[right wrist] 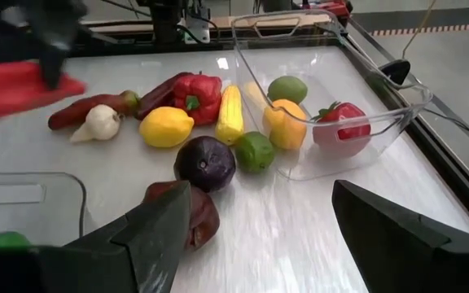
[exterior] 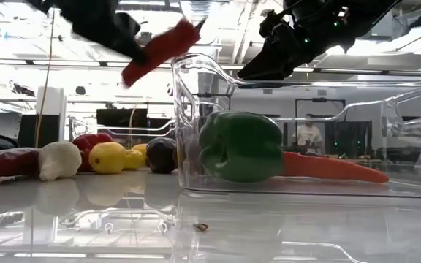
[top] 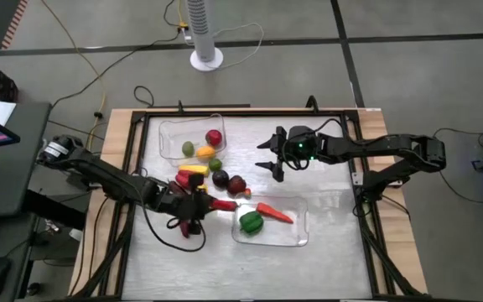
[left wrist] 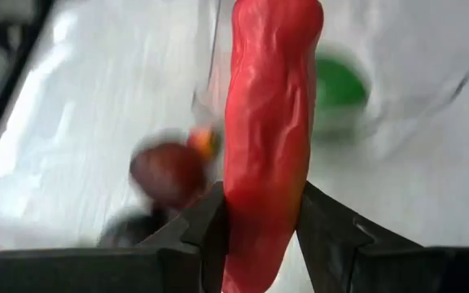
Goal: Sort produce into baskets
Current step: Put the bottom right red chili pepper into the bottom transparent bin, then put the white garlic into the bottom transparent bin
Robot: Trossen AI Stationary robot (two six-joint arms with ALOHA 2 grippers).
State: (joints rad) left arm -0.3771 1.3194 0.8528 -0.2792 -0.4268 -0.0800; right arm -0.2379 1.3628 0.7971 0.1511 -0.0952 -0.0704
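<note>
A long red chili (left wrist: 265, 130) is held tight between the two fingers of the left gripper (top: 193, 206), lifted off the table (top: 325, 252) just left of the near basket (top: 300, 235). In that near basket a green pepper (top: 251, 221) and an orange carrot (top: 274, 212) are already laid, so two vegetables are sorted there, and the chili looks to be the third on its way. In the far basket (top: 168, 130) three pieces can be counted from the right wrist view: a green lime (right wrist: 287, 88), a yellow-orange fruit (right wrist: 287, 123) and a red strawberry (right wrist: 340, 124). Between the two baskets a pile is left on the table: a red pepper (right wrist: 195, 92), a corn cob (right wrist: 230, 113), a lemon (right wrist: 167, 127), a white garlic (right wrist: 97, 124), a long dark red piece (right wrist: 88, 109), a purple round one (right wrist: 205, 163), a small green one (right wrist: 255, 151) and a dark red one (right wrist: 198, 216). That makes about eight pieces still to be sorted, so the job is judged to be less than half done. Two baskets are counted in all. The right gripper (top: 270, 154) is held wide open and empty above the table, to the right of the far basket, and nothing is touched by it.
</note>
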